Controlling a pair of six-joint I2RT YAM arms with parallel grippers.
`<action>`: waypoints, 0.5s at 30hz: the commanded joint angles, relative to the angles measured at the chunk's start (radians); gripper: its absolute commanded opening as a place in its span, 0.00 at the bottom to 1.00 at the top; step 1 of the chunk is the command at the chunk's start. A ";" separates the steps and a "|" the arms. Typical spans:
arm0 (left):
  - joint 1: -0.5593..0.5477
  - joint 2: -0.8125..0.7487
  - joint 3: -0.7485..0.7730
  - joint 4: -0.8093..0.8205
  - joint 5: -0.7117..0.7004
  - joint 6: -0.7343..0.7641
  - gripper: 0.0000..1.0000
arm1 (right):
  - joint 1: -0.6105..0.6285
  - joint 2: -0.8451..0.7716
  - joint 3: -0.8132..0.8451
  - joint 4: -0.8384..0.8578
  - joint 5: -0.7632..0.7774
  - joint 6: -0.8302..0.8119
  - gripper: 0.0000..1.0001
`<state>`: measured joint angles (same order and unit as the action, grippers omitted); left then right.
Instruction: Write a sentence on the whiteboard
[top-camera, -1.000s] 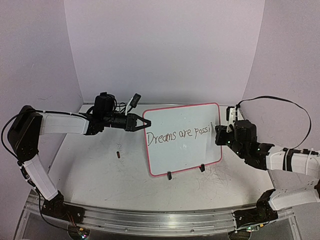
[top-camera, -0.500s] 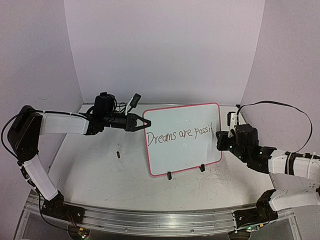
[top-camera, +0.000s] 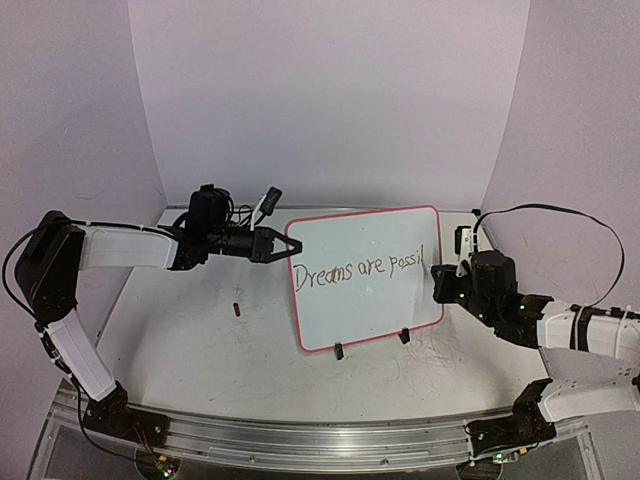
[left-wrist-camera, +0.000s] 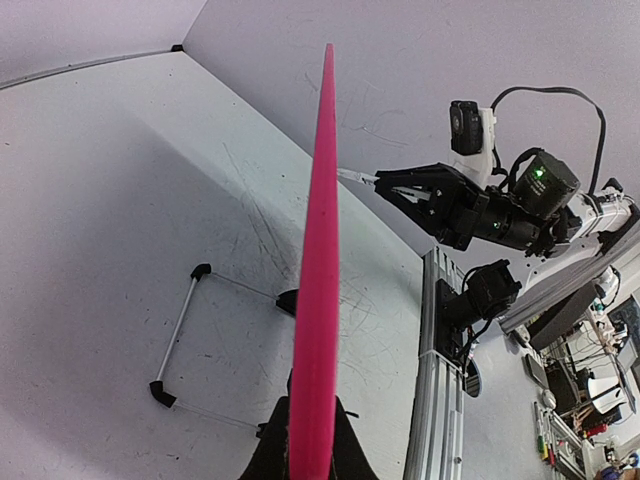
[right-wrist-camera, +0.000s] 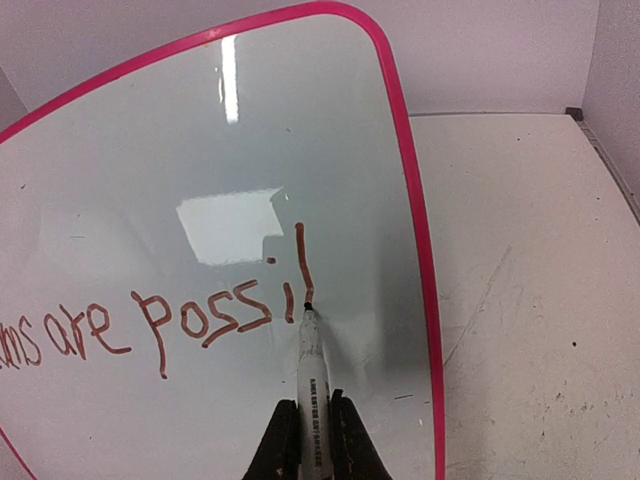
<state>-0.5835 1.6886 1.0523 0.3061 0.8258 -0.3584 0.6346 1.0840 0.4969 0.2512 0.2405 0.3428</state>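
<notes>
The whiteboard (top-camera: 365, 310) stands tilted on two black clip feet at mid table, white with a pink-red rim. The sentence (top-camera: 360, 270) reads "Dreams are possi" plus one fresh upright stroke. My left gripper (top-camera: 278, 244) is shut on the board's left rim, seen edge-on in the left wrist view (left-wrist-camera: 318, 300). My right gripper (top-camera: 437, 272) is shut on a white marker (right-wrist-camera: 311, 380). The marker's tip touches the board (right-wrist-camera: 150, 150) at the foot of the new stroke, right after "possi" (right-wrist-camera: 215, 315).
A small dark cap (top-camera: 236, 309) lies on the table left of the board. A wire stand (left-wrist-camera: 185, 335) lies on the table behind the board. Purple walls close the back and sides. A metal rail (top-camera: 300, 435) runs along the near edge.
My right gripper has drawn back and down a little, and a vertical stroke now stands after "possi". The left arm and the board have not moved.
</notes>
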 joint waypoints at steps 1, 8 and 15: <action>-0.001 -0.024 0.017 -0.027 -0.029 0.027 0.00 | -0.003 -0.008 -0.012 -0.026 -0.016 0.011 0.00; -0.001 -0.022 0.017 -0.027 -0.029 0.027 0.00 | -0.002 -0.012 -0.024 -0.002 -0.017 0.012 0.00; -0.001 -0.024 0.016 -0.027 -0.032 0.028 0.00 | -0.002 0.003 -0.037 0.105 0.000 0.016 0.00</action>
<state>-0.5835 1.6882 1.0523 0.3061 0.8257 -0.3583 0.6346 1.0786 0.4702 0.2873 0.2367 0.3470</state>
